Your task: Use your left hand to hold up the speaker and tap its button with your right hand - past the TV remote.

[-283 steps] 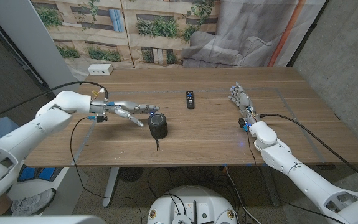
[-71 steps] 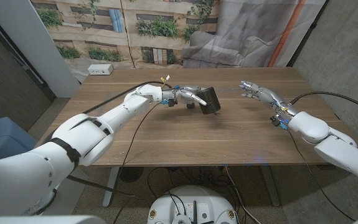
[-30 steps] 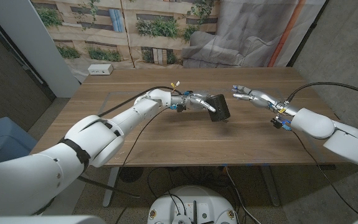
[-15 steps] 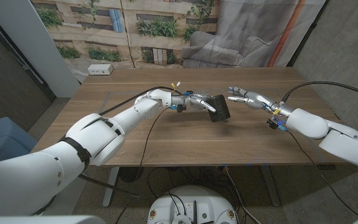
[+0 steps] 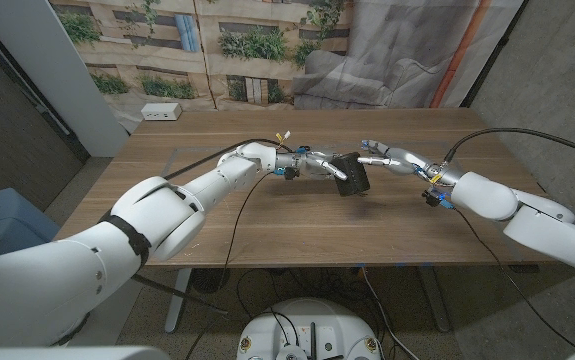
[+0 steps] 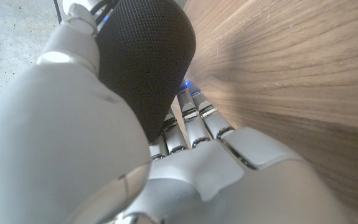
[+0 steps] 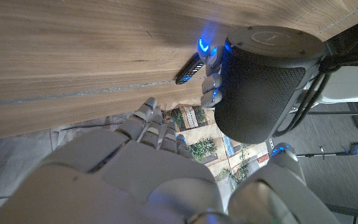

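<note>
Here the left hand (image 5: 317,165) grasps the speaker (image 5: 352,173), holding it tilted in the air above the middle of the desk (image 5: 267,220), its flat top toward the right hand (image 5: 392,158). That hand holds nothing, fingers spread and outstretched, fingertips (image 5: 366,159) just beside the speaker's top; contact cannot be told. The TV remote (image 7: 188,73) lies on the desk under the left hand. A white power strip (image 5: 160,111) sits at the far left corner.

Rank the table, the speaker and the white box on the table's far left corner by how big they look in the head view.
1. table
2. speaker, held up off the table by the left hand
3. white box

The speaker is nearer the camera, so the order of the last two is unsure.
</note>
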